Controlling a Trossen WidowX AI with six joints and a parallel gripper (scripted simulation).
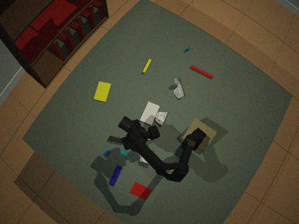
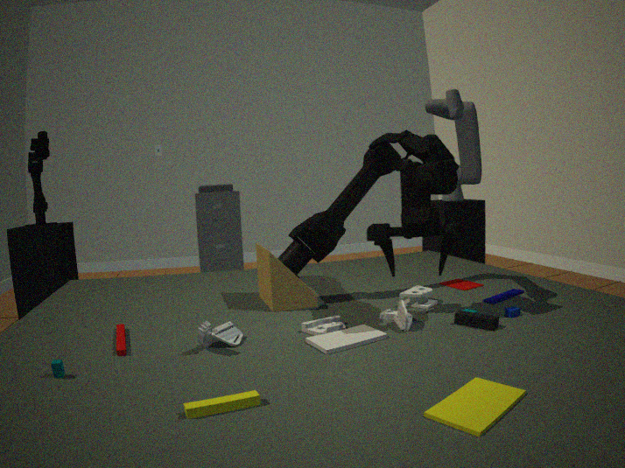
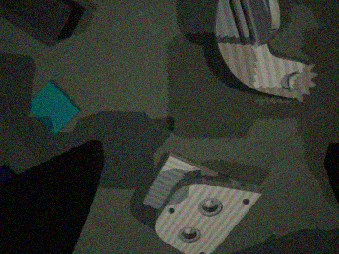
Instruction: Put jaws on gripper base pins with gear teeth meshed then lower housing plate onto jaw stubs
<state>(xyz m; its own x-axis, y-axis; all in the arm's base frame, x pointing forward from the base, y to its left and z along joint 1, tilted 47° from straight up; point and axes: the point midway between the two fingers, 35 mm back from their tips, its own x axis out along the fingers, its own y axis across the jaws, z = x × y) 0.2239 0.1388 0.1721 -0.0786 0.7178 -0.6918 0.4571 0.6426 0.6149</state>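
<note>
My gripper (image 2: pixel 417 274) (image 3: pixel 217 153) is wide open and empty, fingers down, above a white part (image 1: pixel 143 159) (image 2: pixel 416 291) (image 3: pixel 214 224) with two round studs, which looks like the gripper base. One white jaw (image 2: pixel 403 317) (image 3: pixel 243 63) with gear teeth lies beside that part, apart from it; the arm mostly hides it in the top view. The other jaw (image 1: pixel 179 91) (image 2: pixel 224 335) lies farther off, tilted on the mat. A flat white part (image 1: pixel 161 117) (image 2: pixel 323 324) with small holes, seemingly the housing plate, lies beside a white slab (image 1: pixel 150 109) (image 2: pixel 347 339).
A black block (image 1: pixel 115 139) (image 2: pixel 476 319) (image 3: pixel 38 10), teal cube (image 1: pixel 123 152) (image 3: pixel 54 107) and blue cube (image 1: pixel 106 153) (image 2: pixel 512 311) lie near the gripper. A blue bar (image 1: pixel 115 176) and red slab (image 1: pixel 139 190) lie beyond. A tan wedge (image 1: pixel 195 124) (image 2: pixel 284 290) stands by the arm's base.
</note>
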